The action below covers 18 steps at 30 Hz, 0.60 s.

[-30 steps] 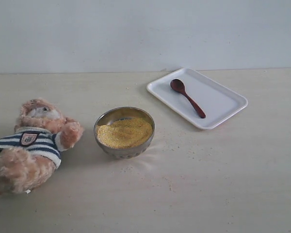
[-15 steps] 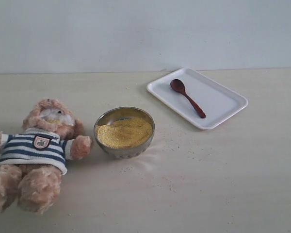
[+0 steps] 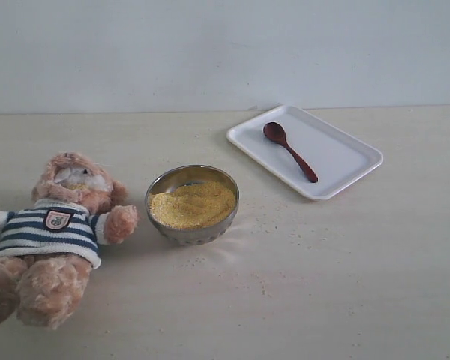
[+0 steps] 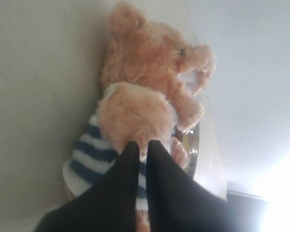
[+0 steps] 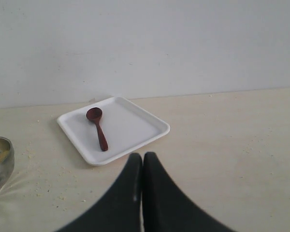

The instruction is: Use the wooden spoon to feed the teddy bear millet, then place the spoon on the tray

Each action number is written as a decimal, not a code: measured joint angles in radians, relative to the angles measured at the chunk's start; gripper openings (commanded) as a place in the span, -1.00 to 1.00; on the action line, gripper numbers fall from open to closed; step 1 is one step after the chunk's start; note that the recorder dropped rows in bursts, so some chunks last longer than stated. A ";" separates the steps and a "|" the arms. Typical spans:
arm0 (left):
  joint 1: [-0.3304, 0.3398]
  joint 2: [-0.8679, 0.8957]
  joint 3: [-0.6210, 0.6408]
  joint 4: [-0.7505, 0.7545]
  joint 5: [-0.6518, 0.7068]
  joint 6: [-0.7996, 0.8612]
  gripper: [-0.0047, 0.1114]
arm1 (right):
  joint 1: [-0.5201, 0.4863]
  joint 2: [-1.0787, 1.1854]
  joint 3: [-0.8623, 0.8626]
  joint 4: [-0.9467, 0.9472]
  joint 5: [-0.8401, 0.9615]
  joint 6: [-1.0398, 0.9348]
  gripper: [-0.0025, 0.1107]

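Observation:
The teddy bear (image 3: 56, 225) in its striped shirt lies on its back on the left of the table, head toward the wall. My left gripper (image 4: 142, 143) is nearly closed, its tips empty and drawing away from the bear; it is outside the exterior view. The millet (image 3: 193, 204) fills a steel bowl (image 3: 156, 189) just right of the bear. The wooden spoon (image 3: 289, 150) lies diagonally on the white tray (image 3: 345, 161) at the back right. My right gripper (image 5: 143, 155) is shut and empty, hovering short of the tray (image 5: 135, 126) and the spoon (image 5: 97, 128).
Loose millet specks are scattered on the table around and in front of the bowl (image 5: 0, 166). A plain wall runs along the table's far edge, just behind the tray.
The bear swung from a tilted, turned-away pose to lying square with its chest facing up, then slid slightly left. The dark gripper tip at the left edge has left the exterior view.

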 measured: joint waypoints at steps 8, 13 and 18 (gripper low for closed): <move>0.014 -0.256 0.004 -0.050 0.000 -0.015 -0.83 | 0.000 0.000 0.000 0.000 0.000 0.000 -0.96; 0.014 -0.416 0.008 -0.065 0.000 -0.023 -0.83 | 0.000 0.000 0.000 0.002 0.000 0.000 -0.96; 0.014 -0.550 0.026 -0.088 0.003 -0.025 -0.83 | 0.000 0.000 0.000 0.002 0.000 0.000 -0.96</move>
